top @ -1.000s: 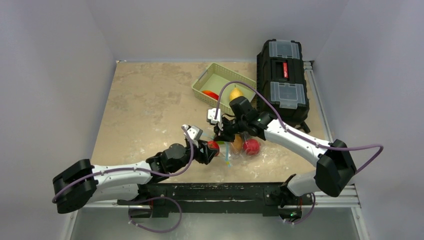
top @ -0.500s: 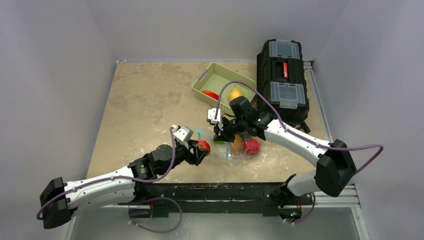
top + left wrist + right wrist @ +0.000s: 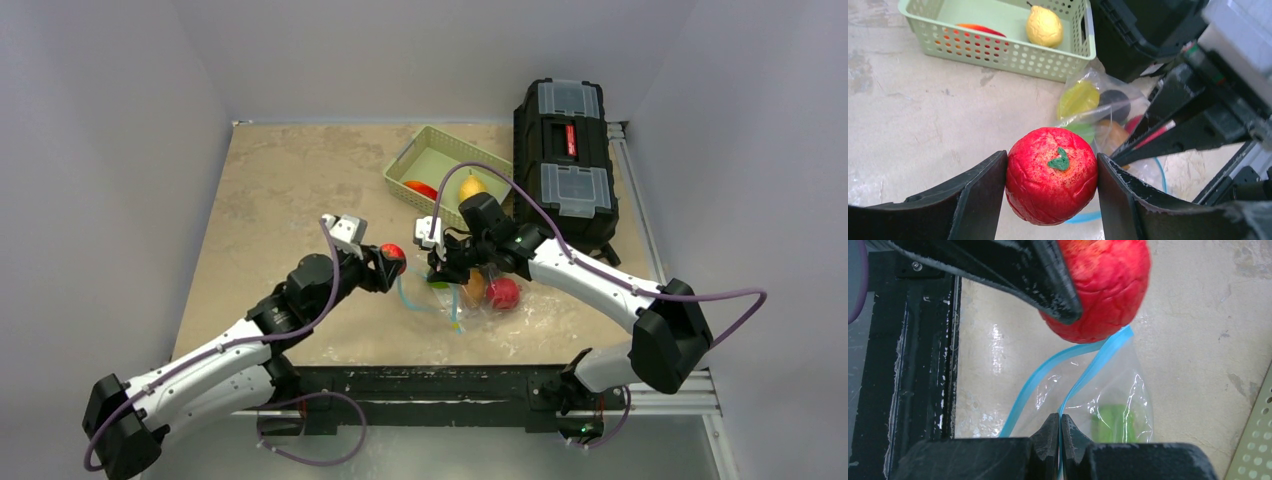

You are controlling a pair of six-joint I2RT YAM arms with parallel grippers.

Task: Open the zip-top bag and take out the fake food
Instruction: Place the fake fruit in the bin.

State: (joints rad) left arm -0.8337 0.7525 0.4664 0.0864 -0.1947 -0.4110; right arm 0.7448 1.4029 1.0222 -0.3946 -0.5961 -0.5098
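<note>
"Top external view first: what do I count?"

"You have two arms, one zip-top bag (image 3: 465, 305), one green basket (image 3: 406, 153) and one black toolbox (image 3: 565, 150) on the table (image 3: 280, 190). Two pieces of fake food lie in the basket: a yellow pear (image 3: 472, 186) and a red-orange piece (image 3: 420, 188). One red fruit (image 3: 1051, 174) is outside the bag."

"And inside the bag?"

"Through the plastic you can pick out a yellow-green piece (image 3: 1078, 98), a dark one (image 3: 1114, 99), a tan-orange one (image 3: 1113, 134), a red one (image 3: 503, 293) and something green (image 3: 1110, 422). The full number you cannot tell."

"Jaws?"

"Your left gripper (image 3: 390, 256) has its jaws spread just as wide as the red fruit, one finger pressed on each side of it, the green stem mark facing the wrist camera. It holds the fruit just left of the bag's mouth. Your right gripper (image 3: 1060, 426) has its jaws pinched together on the bag's teal zip strip (image 3: 1088, 365), with no gap showing between the tips."

"Where is the bag?"

"It lies on the table under your right gripper, near the basket's front wall, with the two blue edges of its mouth spread apart."
</note>
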